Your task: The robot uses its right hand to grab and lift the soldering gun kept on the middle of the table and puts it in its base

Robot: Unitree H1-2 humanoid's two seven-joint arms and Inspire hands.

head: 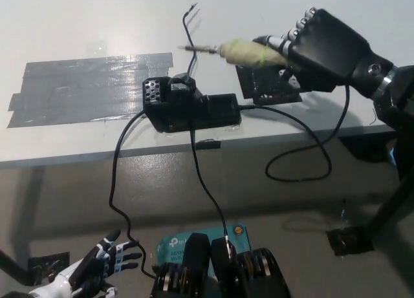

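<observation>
My black right hand is shut on the soldering gun, a tool with a pale yellow-green grip and a thin metal tip pointing left. It hangs above the table, just up and right of the black base station, which stands near the table's front edge. The tip ends above the base's holder end, apart from it. The gun's black cord loops down off the table edge. My white left hand rests low at the bottom left, below the table, fingers spread.
A wide strip of grey tape covers the white table at left. A black taped pad lies under my right hand. More black cables hang from the base over the front edge.
</observation>
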